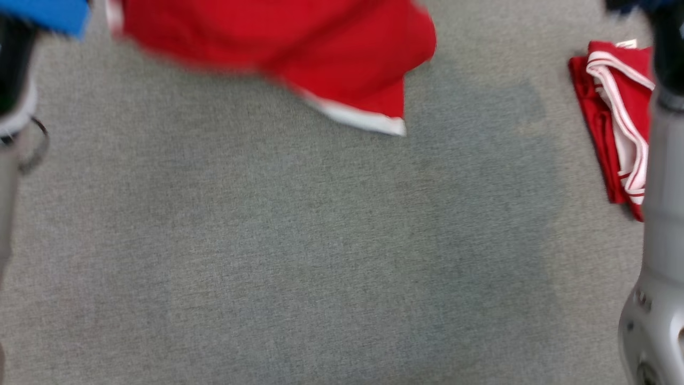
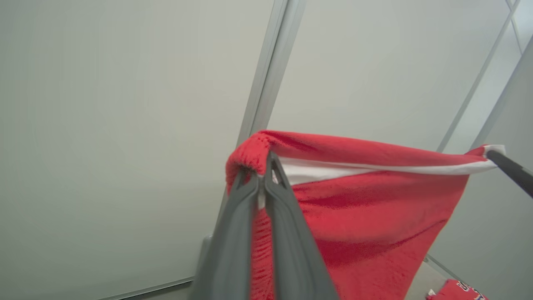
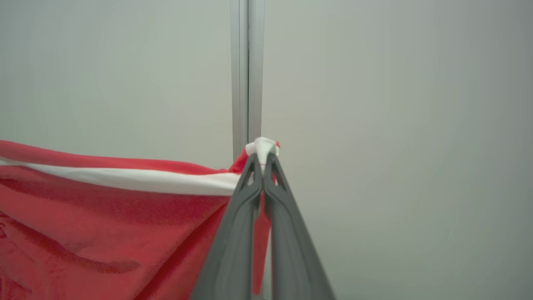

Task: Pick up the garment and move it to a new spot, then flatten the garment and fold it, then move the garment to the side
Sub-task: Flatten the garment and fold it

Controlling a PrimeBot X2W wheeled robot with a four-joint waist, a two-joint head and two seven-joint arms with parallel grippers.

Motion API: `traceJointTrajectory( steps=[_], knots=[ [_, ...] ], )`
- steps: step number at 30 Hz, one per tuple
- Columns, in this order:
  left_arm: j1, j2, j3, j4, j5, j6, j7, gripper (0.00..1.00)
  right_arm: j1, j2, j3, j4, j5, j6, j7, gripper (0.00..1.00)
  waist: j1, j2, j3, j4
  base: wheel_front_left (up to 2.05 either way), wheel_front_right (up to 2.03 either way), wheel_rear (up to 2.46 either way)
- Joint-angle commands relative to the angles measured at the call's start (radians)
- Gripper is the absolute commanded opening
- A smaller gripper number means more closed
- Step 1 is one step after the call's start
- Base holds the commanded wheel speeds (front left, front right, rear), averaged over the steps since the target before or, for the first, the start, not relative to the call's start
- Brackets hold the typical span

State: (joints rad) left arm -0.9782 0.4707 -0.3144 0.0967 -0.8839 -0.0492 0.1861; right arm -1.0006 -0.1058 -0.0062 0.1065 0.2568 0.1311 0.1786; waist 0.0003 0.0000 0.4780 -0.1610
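Left claw (image 2: 261, 166), right claw (image 3: 263, 160) grip garment (image 1: 294, 43) above grey carpet (image 1: 267, 240), before pale wall (image 3: 395, 104).

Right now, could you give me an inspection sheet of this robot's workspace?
Surface: grey carpet.
Job's things: red garment with white trim, held up, stretched out.
Clutter: folded red-and-white clothes at the right; blue patch top left, unclear.
Grippers: left pincer shut on one garment corner; right pincer shut on the other.
Cables: thin dark loop by the left forearm, maybe a cable.
Surroundings: pale wall panels with a metal strip.
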Motion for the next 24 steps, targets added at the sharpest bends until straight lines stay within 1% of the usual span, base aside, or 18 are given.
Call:
traceJointTrajectory(
  steps=[1,4,6,8,10,15,17,19,22,24],
  knots=[
    [-0.073,0.011,0.003,0.043,0.051,0.004,-0.034,0.0,-0.079,-0.005,-0.011,0.05,-0.023,-0.001,-0.051,0.0,-0.0003,0.0,0.037,0.019,0.0,0.0,0.0],
    [-0.194,-0.008,0.012,0.106,0.1,-0.001,-0.103,0.0,-0.216,-0.013,-0.03,0.118,-0.084,-0.001,-0.165,0.0,-0.0003,0.0,0.056,0.017,0.0,0.0,0.0],
    [-0.25,-0.017,0.016,0.14,0.137,-0.003,-0.162,0.0,-0.27,-0.014,-0.044,0.156,-0.113,-0.002,-0.239,0.0,-0.0003,0.0,0.064,0.015,0.0,0.0,0.0],
    [-0.277,-0.03,0.008,0.176,0.16,-0.006,-0.209,0.0,-0.3,-0.011,-0.058,0.203,-0.129,-0.002,-0.283,0.0,-0.0003,0.0,0.065,0.016,0.0,0.0,0.0],
    [-0.286,-0.054,-0.006,0.203,0.166,-0.018,-0.242,0.0,-0.301,-0.008,-0.067,0.244,-0.134,-0.002,-0.298,0.0,-0.0003,0.0,0.068,0.017,0.0,0.0,0.0],
    [-0.194,-0.083,-0.066,0.278,0.167,-0.054,-0.299,0.0,-0.173,0.005,-0.058,0.353,-0.102,-0.001,-0.249,0.0,-0.0003,0.0,0.074,0.012,0.0,0.0,0.0],
    [-0.134,-0.082,-0.1,0.31,0.176,-0.063,-0.319,0.0,-0.113,-0.005,-0.034,0.369,-0.089,-0.001,-0.253,0.0,-0.0003,0.0,0.072,0.01,0.0,0.0,0.0],
    [-0.052,-0.082,-0.135,0.35,0.182,-0.069,-0.34,0.0,-0.018,-0.01,-0.005,0.403,-0.065,-0.001,-0.244,0.0,-0.0003,0.0,0.058,0.006,0.0,0.0,0.0],
    [0.073,-0.086,-0.188,0.412,0.177,-0.073,-0.353,0.0,0.098,-0.031,0.041,0.449,-0.024,-0.001,-0.192,0.0,-0.0003,0.0,0.024,0.005,0.0,0.0,0.0],
    [0.159,-0.09,-0.214,0.442,0.155,-0.077,-0.355,0.0,0.178,-0.051,0.101,0.456,0.021,-0.001,-0.142,0.0,-0.0003,0.0,-0.011,0.007,0.0,0.0,0.0]
  ],
)
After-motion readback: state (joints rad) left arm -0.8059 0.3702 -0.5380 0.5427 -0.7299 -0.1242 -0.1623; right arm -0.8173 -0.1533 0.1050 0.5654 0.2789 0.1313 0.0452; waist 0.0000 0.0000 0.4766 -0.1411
